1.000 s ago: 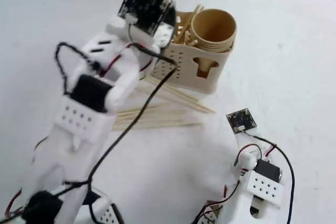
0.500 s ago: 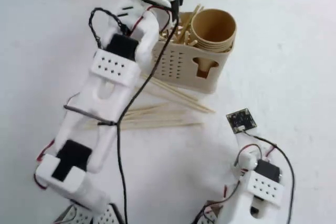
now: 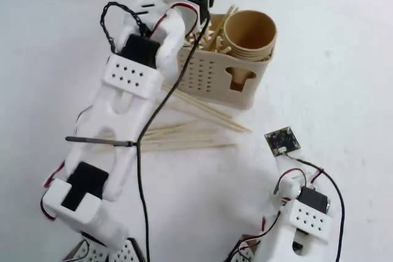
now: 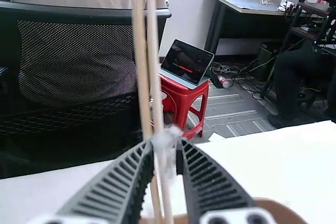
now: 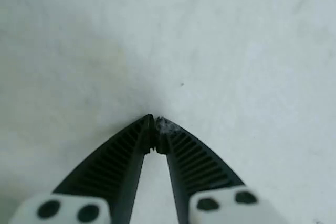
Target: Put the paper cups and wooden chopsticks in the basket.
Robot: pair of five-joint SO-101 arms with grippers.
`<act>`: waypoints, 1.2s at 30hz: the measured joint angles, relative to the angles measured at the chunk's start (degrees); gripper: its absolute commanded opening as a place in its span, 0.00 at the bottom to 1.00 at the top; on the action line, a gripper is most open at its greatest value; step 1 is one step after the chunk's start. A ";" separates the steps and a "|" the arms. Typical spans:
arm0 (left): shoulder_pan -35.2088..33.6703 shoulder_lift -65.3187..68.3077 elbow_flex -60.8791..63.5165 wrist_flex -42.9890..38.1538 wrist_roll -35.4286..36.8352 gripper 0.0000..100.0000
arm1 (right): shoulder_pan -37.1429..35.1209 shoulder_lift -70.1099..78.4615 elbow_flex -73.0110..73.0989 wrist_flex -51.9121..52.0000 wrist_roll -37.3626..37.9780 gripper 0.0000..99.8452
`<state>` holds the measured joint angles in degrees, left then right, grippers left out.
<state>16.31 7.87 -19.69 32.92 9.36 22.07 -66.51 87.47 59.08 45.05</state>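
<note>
High view. Left arm (image 3: 132, 90) stretched to the far side, wrist over the far-left corner of the basket (image 3: 227, 81). Already inside: stacked paper cups (image 3: 249, 32) in the right part, standing chopsticks (image 3: 214, 36) leaning in the left part, probably kept apart so the sticks stay on end and do not fall flat. On the table (image 3: 344, 59), just near of the basket, loose chopsticks (image 3: 184, 136) lying in a rough fan, waiting to be collected. Judged partly done. Right arm (image 3: 298, 210) folded at the near right, well apart from the basket and sticks, likely parked out of the working arm's way.

Left wrist view. Left gripper (image 4: 164, 141) pinching the held chopsticks (image 4: 146, 51), a pair gripped low on their length and rising upright above the jaws. Held on end, presumably so as to slip end-first into the narrow compartment among the others.

Right wrist view. Right gripper (image 5: 154, 121) pressed together on nothing, tips pointing down at the bare white table.
</note>
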 measured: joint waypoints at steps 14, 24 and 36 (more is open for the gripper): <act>-0.35 0.00 0.00 0.00 0.00 0.08 | 0.00 0.00 0.00 0.00 0.00 0.02; -16.53 4.66 -3.78 -4.40 5.63 0.03 | 0.00 0.00 0.00 0.00 0.00 0.02; -13.89 42.64 -33.32 -5.98 -3.78 0.03 | 0.00 0.00 0.00 0.00 0.00 0.02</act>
<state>2.42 50.51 -53.01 26.95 5.58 22.07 -66.51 87.47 59.08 45.05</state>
